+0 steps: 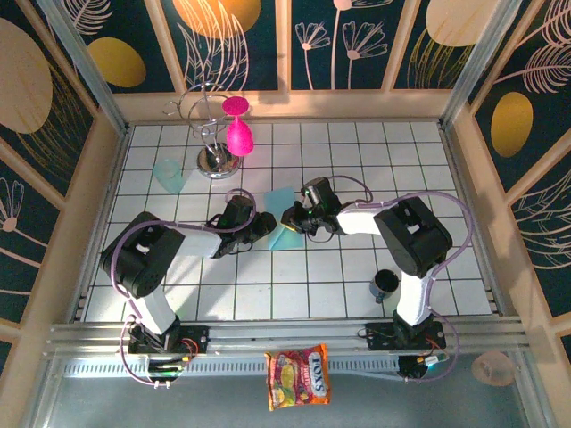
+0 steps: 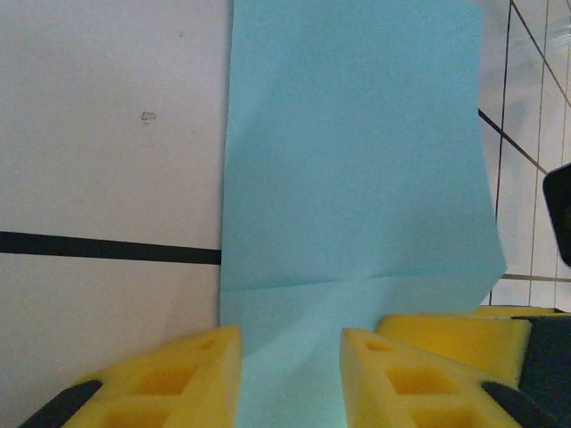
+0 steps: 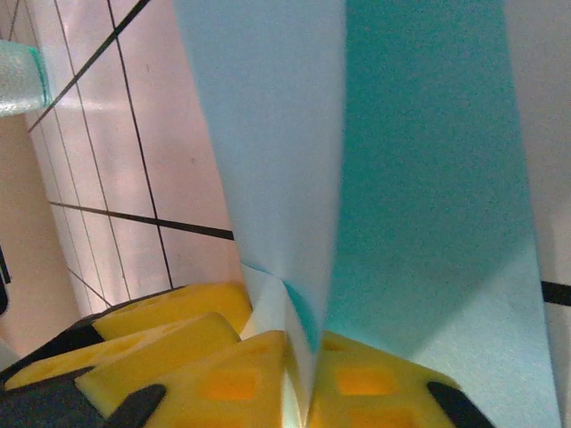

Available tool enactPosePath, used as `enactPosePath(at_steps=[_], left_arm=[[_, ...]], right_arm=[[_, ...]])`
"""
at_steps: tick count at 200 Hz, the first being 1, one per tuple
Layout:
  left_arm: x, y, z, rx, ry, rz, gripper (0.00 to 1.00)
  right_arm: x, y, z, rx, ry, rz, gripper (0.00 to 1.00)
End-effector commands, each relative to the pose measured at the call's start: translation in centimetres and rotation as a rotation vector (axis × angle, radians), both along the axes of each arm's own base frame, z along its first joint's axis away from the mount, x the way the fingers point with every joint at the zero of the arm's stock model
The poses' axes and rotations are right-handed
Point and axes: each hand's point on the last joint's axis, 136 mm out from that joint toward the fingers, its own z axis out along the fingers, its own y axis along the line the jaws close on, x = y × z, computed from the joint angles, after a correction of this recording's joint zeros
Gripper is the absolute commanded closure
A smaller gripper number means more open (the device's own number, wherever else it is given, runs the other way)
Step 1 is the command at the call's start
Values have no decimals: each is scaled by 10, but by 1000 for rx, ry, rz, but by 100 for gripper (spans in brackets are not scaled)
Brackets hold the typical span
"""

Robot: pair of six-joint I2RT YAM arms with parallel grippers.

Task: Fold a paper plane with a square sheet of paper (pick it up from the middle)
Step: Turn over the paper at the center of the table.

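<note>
The square sheet of paper (image 1: 287, 237) is light blue and lies mid-table between the two arms, with a crease across it (image 2: 357, 160). My left gripper (image 1: 266, 227) reaches it from the left. Its yellow fingers stand apart (image 2: 290, 357), open, with the flat paper showing in the gap. My right gripper (image 1: 290, 218) comes from the right and is shut (image 3: 308, 366) on a raised fold of the paper (image 3: 268, 134), which rises from between its pads. The two grippers almost touch. No finished paper plane is in view.
A translucent teal cup (image 1: 168, 175) stands at the back left. Beside it a wire stand (image 1: 217, 160) holds a pink goblet (image 1: 238, 134). A dark cup (image 1: 385, 283) sits near the right arm's base. A snack bag (image 1: 299, 376) lies in front of the rail.
</note>
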Motion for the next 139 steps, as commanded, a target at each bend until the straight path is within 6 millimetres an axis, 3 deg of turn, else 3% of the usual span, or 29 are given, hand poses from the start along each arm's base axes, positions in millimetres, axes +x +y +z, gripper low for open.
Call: enactPosePath(at_steps=[1,43,82,86,103,139], left_arm=[[-1,9,17,-14,-19,15,61],[3,27,56,-49,-109,48,49],[-2,31,103,-90,-249,1,17],[-3,31,108,-94,-267,-2,14],[-7,30,129,-127,-331,-27,2],[-16,15,165,-266,-399,-91,1]], right_arm=[[9,5,10,19,-62,-3,91],[20,-4,47,95,-200,-8,96],[16,-9,111,285,-380,56,97],[23,-19,116,300,-392,34,97],[21,-28,137,376,-432,44,97],[9,-30,171,494,-487,94,96]])
